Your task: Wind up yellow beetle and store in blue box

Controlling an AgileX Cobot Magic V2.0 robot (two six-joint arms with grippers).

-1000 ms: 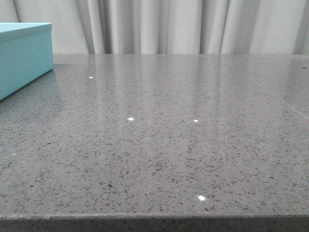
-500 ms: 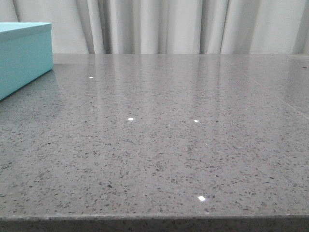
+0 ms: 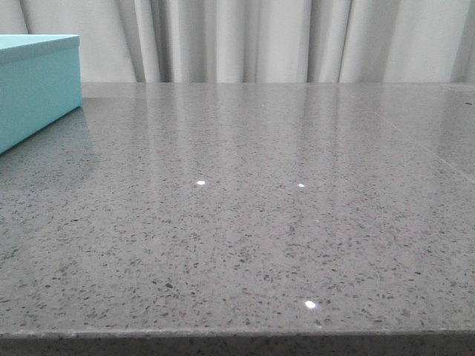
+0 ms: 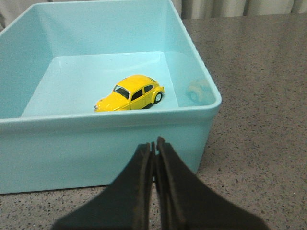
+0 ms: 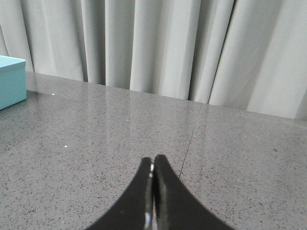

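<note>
We count one yellow beetle (image 4: 130,93) inside one open blue box (image 4: 110,143). Both end effectors, left (image 4: 154,148) and right (image 5: 152,167), are closed and empty above the tabletop (image 3: 260,222).

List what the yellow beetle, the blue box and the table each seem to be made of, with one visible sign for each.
Yellow beetle: probably painted metal or hard plastic; glossy highlights on its body.
Blue box: likely moulded plastic; smooth walls, rounded rim, faint car reflection inside.
Table: polished speckled stone or composite; it mirrors the curtain.

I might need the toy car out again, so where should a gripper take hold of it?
Grip the yellow car across its two long doors, coming straight down from above. It sits on its wheels inside the open blue box, whose walls block any sideways approach, and its roof is rounded.
</note>
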